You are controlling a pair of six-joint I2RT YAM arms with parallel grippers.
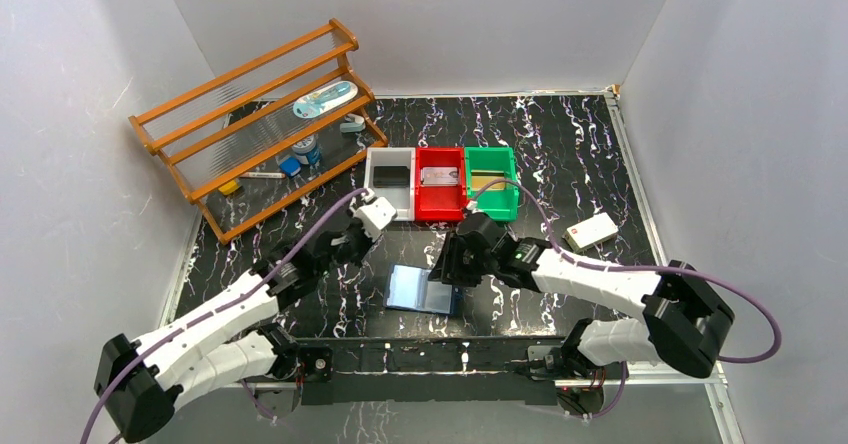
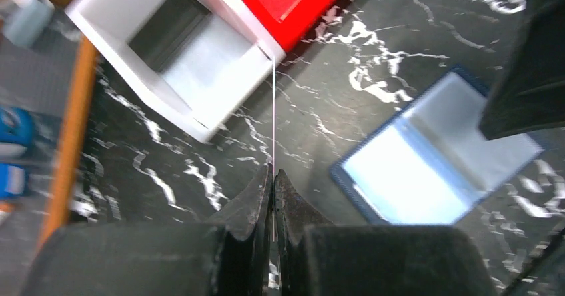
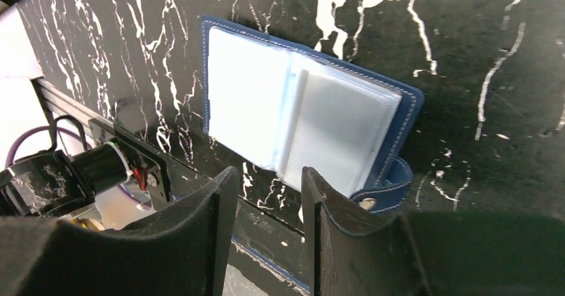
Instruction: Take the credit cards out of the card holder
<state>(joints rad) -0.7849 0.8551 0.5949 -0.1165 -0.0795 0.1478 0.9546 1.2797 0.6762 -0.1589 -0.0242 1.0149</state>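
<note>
Near white bin [image 2: 226,76], left hand [image 2: 273,174] pinching thin credit card [image 2: 273,109]

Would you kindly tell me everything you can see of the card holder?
The card holder is a small bifold, navy and leather-like outside with pale stitching, with clear light-blue pockets inside and a snap strap. It lies open, inside up, flat on the black marbled table. The pockets look empty. The open right end effector hovers at its edge; contact unclear.

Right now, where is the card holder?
Top view: the card holder lies open at centre front, below the red bin, with the right end effector by its right edge.
</note>
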